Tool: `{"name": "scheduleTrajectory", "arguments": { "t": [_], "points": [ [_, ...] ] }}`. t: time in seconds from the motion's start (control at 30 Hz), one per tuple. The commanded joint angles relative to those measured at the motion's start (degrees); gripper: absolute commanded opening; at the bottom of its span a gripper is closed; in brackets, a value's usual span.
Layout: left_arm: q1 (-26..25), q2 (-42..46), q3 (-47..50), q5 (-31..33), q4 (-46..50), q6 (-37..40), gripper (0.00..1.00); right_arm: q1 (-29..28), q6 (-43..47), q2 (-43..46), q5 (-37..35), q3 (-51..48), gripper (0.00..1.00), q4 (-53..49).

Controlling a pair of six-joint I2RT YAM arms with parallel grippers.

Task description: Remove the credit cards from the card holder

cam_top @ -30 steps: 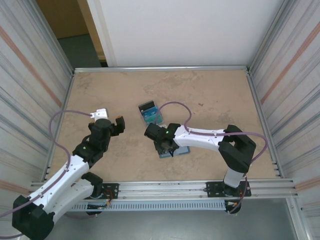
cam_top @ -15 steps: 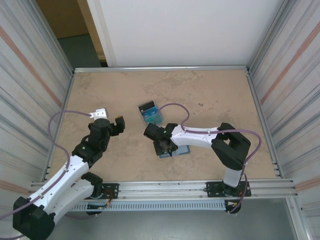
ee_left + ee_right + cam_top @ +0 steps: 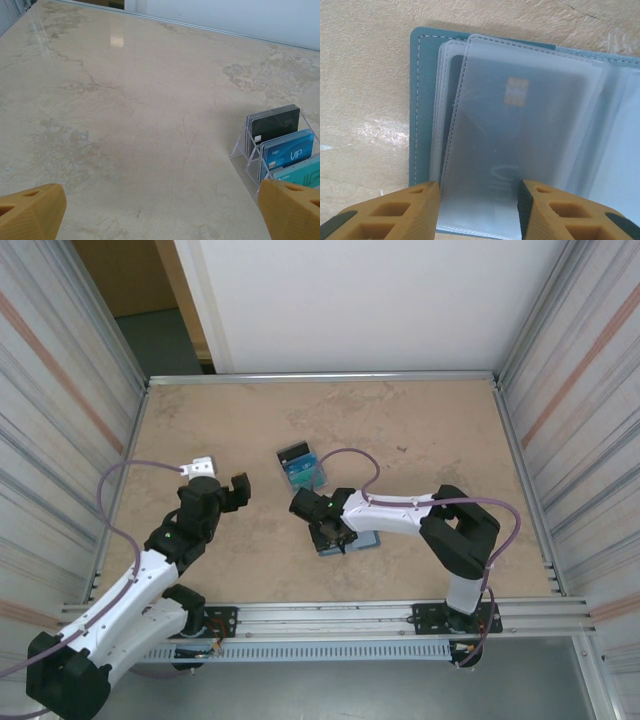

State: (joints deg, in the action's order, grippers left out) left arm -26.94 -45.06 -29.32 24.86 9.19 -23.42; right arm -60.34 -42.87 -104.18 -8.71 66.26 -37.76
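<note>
1. The step in hand is judged to be drawing a card from its sleeve: the right gripper (image 3: 480, 202) is set low over the small teal-blue bifold card holder (image 3: 422, 100), which lies opened flat
2. Its jaws are held partly apart, and no hold on anything is shown
3. A dark rectangular plastic credit card (image 3: 520, 150) with a gold chip is seen inside a frosted clear sleeve (image 3: 530, 52), whose near edge is straddled by the orange fingers (image 3: 395, 215)
4. A pinch on the card alone, then a pull along its length, is probably called for next
5. The card's long axis is aimed straight away from the fingers, chip end farthest
6. From above, the holder is seen near the front of the beige stone-patterned table (image 3: 200, 420), its long axis roughly across it
7. The left gripper (image 3: 220, 480) is held wide open and empty, well apart
</note>
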Motion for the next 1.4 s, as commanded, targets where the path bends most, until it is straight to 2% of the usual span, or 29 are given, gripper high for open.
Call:
{"name": "scheduleTrajectory", "arguments": {
  "t": [0.0,0.27,0.6,1.37],
  "points": [
    [0.7,0.3,0.1,-0.4,0.0,-0.3,0.99,0.7,-0.8,-1.0,0.5,-1.7,0.44,0.3],
    [0.7,0.5,-0.5,-1.0,0.6,0.0,0.99,3.5,-1.6,1.4,5.7,-6.2,0.35,5.5],
    [0.6,0.8,-1.9,-3.4,0.7,1.5,0.99,5.1,-1.0,4.9,5.7,-7.7,0.18,6.2],
    [-7.6,-5.1,-5.6,-0.1,-2.6,6.5,0.99,8.8,-2.7,15.2,-0.1,-13.2,0.29,3.5]
  ]
}}
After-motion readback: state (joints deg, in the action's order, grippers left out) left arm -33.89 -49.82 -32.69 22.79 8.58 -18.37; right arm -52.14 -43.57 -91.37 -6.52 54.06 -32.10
